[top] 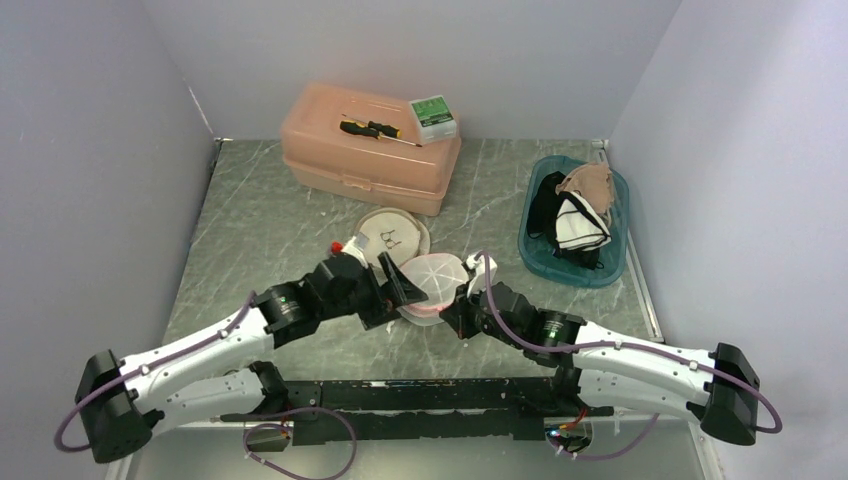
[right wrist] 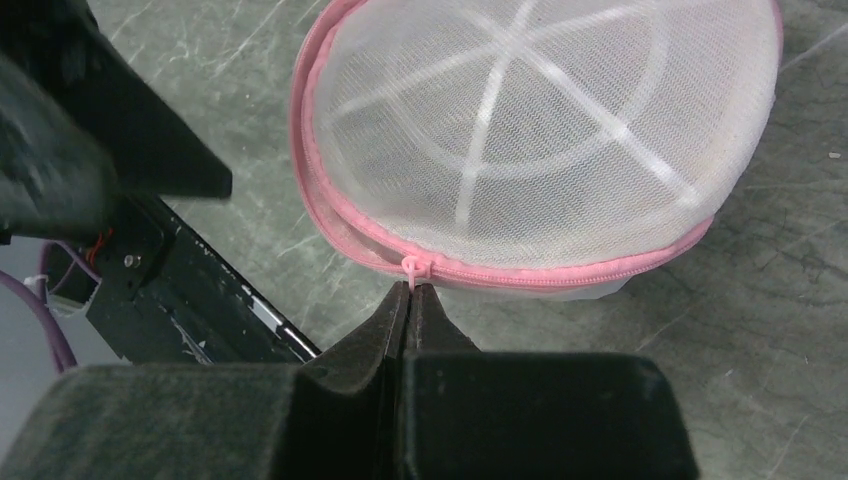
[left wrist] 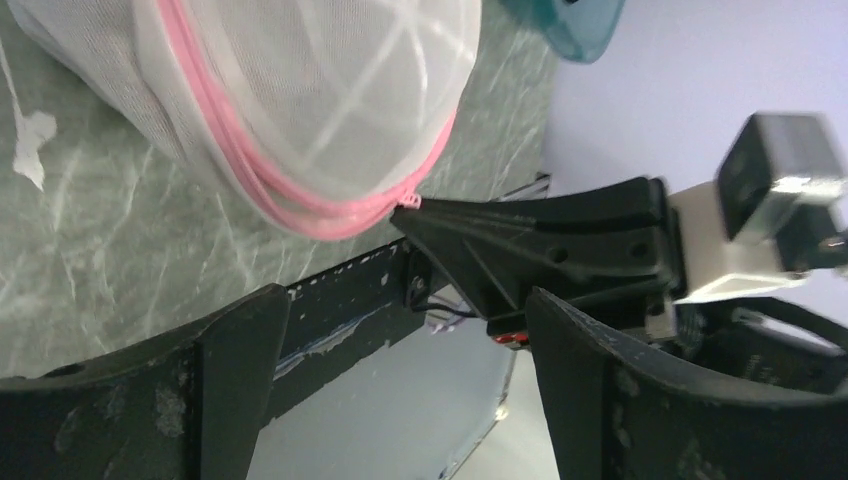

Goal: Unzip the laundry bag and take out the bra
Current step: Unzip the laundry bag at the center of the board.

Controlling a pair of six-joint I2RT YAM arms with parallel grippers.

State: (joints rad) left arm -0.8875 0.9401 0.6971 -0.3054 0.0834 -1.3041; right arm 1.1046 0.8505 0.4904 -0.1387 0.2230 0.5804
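Table (top: 250,230): grey-green marbled slab. Mesh laundry bag (right wrist: 540,130) lies straight ahead of right gripper (right wrist: 410,292) jaws, pink zipper pull (right wrist: 410,268) pinched at their closed tips. Left gripper (top: 393,280) jaws (spread apart) sit at bag's opposite side. Round beige disc (top: 392,235) just beyond left jaws. Peach toolbox (top: 360,175) well beyond both. Teal bin (top: 590,277) beyond right jaws, off to their right.

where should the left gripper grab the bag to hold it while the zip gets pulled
Probably the pink seam on the left edge of the bag, coming in low from the left. The dome is rounded mesh; the seam is a pinchable ridge. The right gripper holds the pull, and the open left gripper sits on the bag's left side.
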